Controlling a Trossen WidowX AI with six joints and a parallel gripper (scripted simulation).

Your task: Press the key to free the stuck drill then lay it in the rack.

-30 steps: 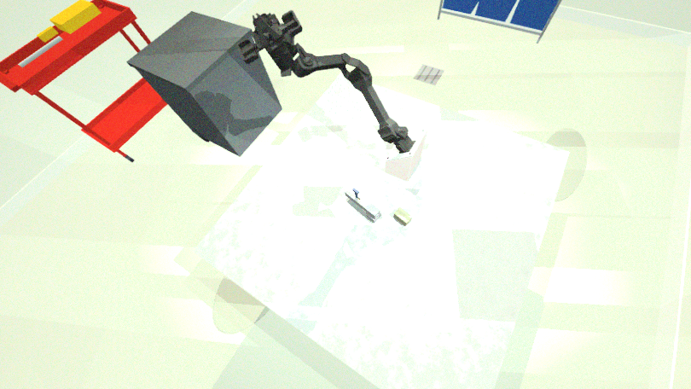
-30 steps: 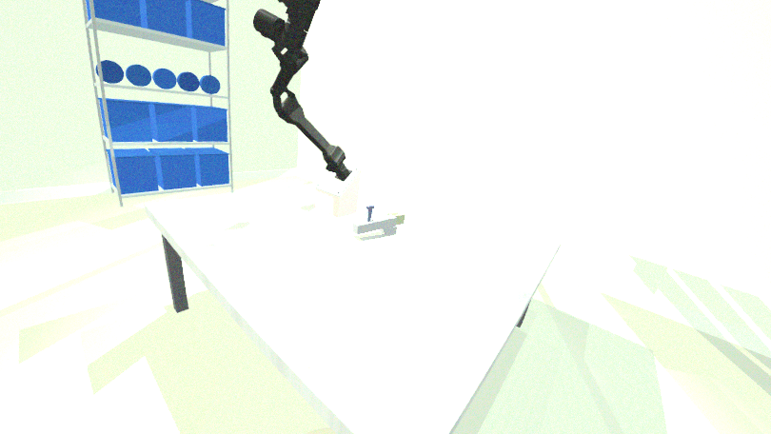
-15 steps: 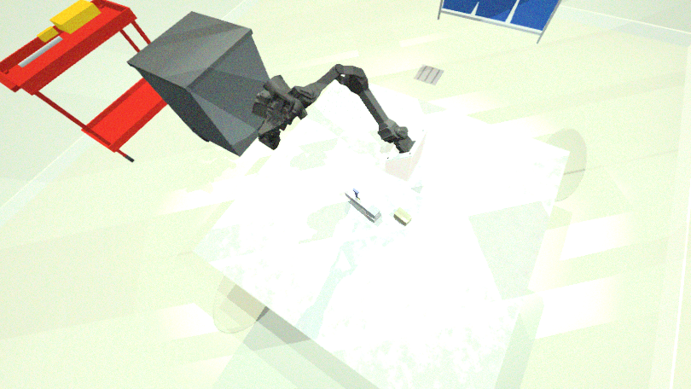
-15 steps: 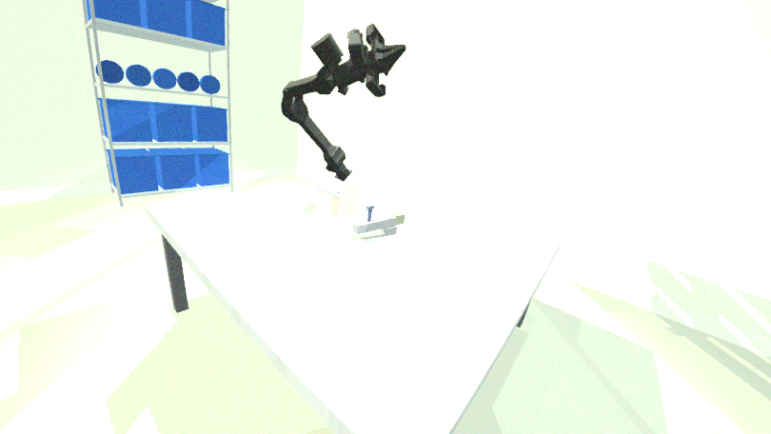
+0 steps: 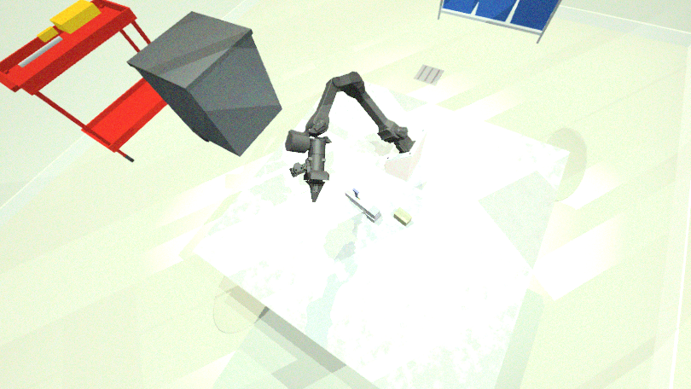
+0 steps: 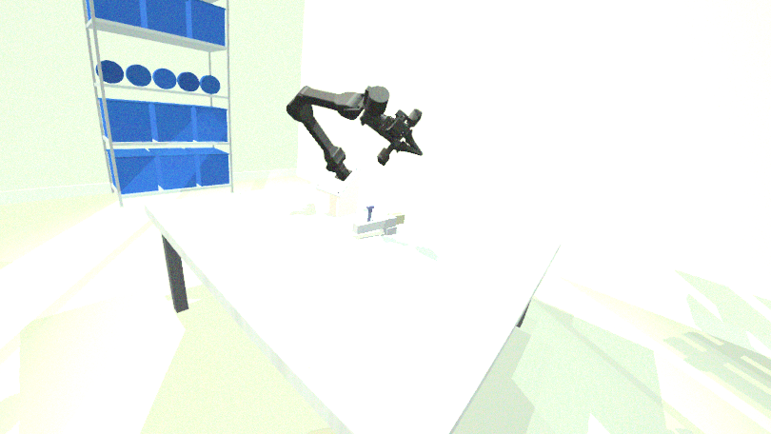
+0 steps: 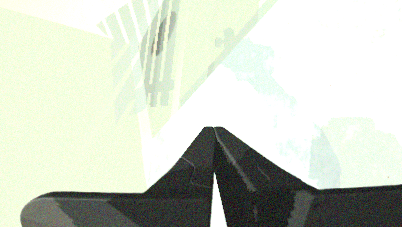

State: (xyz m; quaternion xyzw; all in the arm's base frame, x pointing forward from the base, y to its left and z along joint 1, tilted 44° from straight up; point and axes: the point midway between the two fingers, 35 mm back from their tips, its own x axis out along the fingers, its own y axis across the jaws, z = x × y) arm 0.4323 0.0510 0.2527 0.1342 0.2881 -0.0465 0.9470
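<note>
My gripper is shut with nothing between its fingertips. It hangs above the table, well clear of the small parts. A long pale grey fixture lies on the table. A small dark blue piece, which looks like the drill, stands upright at the fixture. A small yellowish block lies beside the fixture's far end. I cannot tell which part is the key or whether the yellowish block is the rack. The wrist view shows none of these parts.
The arm's pale pinkish base block stands behind the fixture. A large dark grey box and a red cart are off the table on the left in the top view. A shelf with blue bins stands in the background.
</note>
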